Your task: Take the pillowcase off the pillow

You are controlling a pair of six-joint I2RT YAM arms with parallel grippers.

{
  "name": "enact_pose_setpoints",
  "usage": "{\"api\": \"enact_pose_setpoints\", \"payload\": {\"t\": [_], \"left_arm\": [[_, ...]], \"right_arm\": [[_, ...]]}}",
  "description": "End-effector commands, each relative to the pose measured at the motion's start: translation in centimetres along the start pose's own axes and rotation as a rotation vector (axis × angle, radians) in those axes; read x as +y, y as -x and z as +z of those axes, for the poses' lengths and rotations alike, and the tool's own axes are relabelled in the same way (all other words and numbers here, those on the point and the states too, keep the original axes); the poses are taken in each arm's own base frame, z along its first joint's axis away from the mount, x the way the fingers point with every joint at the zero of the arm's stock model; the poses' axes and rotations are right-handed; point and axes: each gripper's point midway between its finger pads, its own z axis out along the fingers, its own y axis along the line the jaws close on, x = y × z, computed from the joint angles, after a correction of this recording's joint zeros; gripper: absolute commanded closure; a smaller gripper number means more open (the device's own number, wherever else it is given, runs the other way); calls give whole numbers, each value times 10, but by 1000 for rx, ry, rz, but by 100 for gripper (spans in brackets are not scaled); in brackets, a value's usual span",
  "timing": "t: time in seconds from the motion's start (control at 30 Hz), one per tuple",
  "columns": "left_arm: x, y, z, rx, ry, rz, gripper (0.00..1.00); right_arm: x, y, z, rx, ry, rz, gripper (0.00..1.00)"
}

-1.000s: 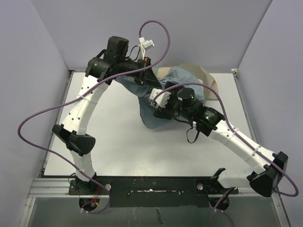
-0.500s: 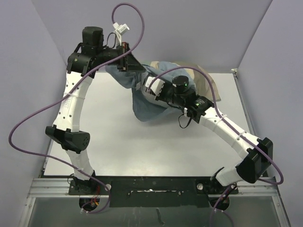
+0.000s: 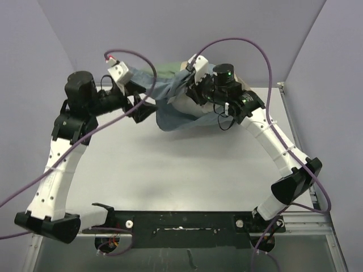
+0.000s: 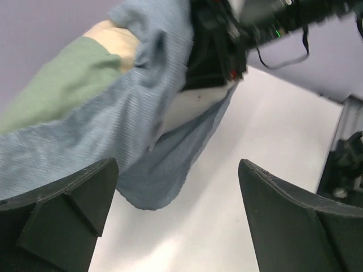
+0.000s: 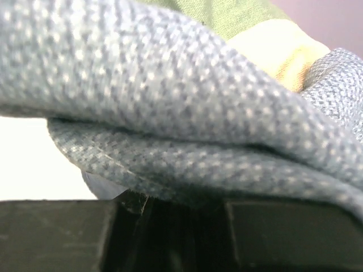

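Note:
The pillowcase [image 3: 173, 113] hangs as a blue-grey fold at the back of the table, with olive and beige fabric showing near the wall [image 4: 62, 85]. My right gripper [image 3: 191, 89] is shut on its blue-grey fabric [image 5: 187, 164], which fills the right wrist view. An off-white patch of the pillow [image 4: 193, 105] shows inside the cover's mouth; the rest is hidden. My left gripper [image 3: 142, 109] stands open to the left of the cloth, its jaws [image 4: 178, 226] wide apart with cloth and bare table showing between them.
The white table [image 3: 187, 170] is bounded by grey-violet walls on three sides. A metal rail [image 3: 181, 218] runs along the near edge. Purple cables [image 3: 238, 42] loop above both arms.
My left gripper has let go of the pillowcase, opened and pulled back to the left. The right gripper has shut on the fabric and carried it up toward the back wall.

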Motion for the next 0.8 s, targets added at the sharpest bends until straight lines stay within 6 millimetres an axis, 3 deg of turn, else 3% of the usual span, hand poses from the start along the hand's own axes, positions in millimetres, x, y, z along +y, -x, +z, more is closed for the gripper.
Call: {"api": "enact_pose_setpoints", "payload": {"t": [0.0, 0.07, 0.13, 0.33, 0.63, 0.77], "left_arm": [[-17, 11, 0, -82, 63, 436, 10], [-27, 8, 11, -80, 112, 564, 7], [-23, 11, 20, -88, 187, 646, 7], [27, 38, 21, -157, 451, 691, 11], [54, 38, 20, -210, 543, 668, 36], [71, 38, 26, -192, 558, 624, 39]], "right_arm": [[8, 83, -17, -175, -18, 174, 100], [18, 94, -13, -174, -9, 205, 100], [29, 103, -10, -187, 7, 222, 100], [39, 121, -26, -251, 27, 266, 100], [48, 129, -48, -301, 96, 285, 100], [53, 130, -54, -312, 130, 291, 100]]}}
